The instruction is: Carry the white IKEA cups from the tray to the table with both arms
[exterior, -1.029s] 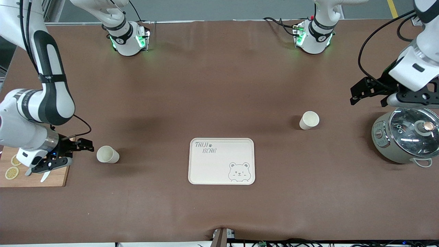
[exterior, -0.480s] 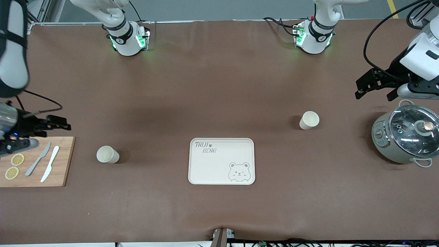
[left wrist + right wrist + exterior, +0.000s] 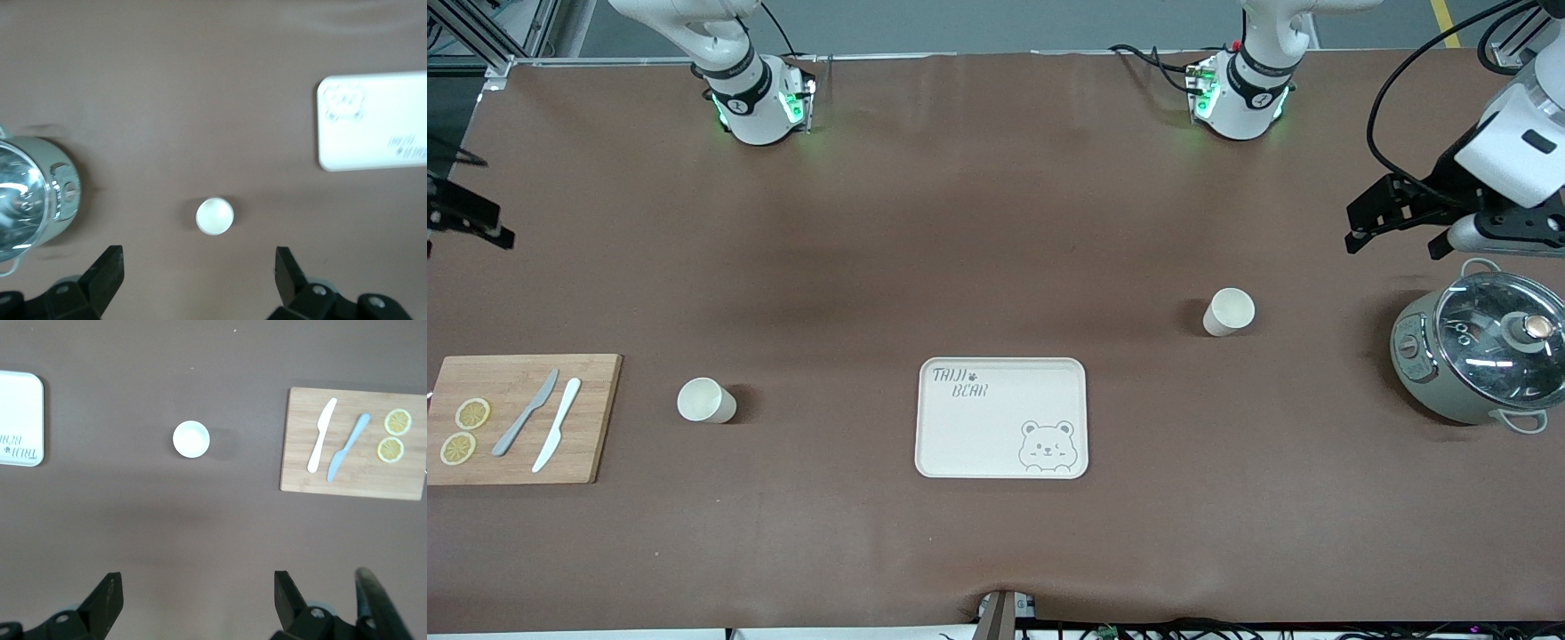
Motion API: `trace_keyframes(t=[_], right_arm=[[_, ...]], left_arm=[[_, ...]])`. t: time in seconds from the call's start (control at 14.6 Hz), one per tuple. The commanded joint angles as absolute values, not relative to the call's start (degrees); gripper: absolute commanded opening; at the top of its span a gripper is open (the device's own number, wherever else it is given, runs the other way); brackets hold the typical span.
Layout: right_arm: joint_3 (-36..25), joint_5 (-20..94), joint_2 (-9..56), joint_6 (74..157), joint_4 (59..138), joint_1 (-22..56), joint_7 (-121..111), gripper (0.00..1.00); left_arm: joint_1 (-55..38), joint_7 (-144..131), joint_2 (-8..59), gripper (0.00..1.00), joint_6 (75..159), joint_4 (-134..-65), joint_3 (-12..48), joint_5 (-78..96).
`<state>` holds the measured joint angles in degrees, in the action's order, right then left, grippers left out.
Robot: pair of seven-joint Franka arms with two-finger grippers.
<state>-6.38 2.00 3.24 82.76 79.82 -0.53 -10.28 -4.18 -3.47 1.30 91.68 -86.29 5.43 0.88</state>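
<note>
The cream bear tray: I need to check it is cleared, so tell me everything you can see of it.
The cream rounded-rectangle tray with a raised rim looks like smooth plastic. It carries grey "TAIJI BEAR" lettering in one corner and a bear face in the diagonally opposite corner. It lies flat on the brown table sheet, nothing in it, and no cup or gripper touches it.

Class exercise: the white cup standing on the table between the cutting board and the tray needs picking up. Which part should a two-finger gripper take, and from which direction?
Probably the side wall just below the rim, coming straight down. The white cup stands upright with its mouth open upward, free of the cutting board and the tray. Its narrow round body should fit between open fingers, like the right gripper shows.
</note>
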Motion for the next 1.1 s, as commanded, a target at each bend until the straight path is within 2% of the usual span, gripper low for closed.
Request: trace_keyframes(t=[0.0, 0.41, 1.03], right_arm=[[-5.6, -0.2, 3.2, 83.5, 81.2, -0.5, -7.6, 1.00], [-5.6, 0.4, 3.8, 83.8, 81.3, 0.6, -6.4, 1.00], [-5.6, 0.3, 5.0, 83.8, 81.2, 1.7, -5.8, 1.00]], left_arm=[[-4.7, -0.6, 1.7, 1.00, 88.3, -85.0, 5.7, -1.5], [-4.7, 5.1, 1.7, 1.00, 84.2, -85.0, 5.5, -1.6], [-4.5, 5.2, 1.2, 1.00, 83.7, -84.9, 5.7, -0.6]])
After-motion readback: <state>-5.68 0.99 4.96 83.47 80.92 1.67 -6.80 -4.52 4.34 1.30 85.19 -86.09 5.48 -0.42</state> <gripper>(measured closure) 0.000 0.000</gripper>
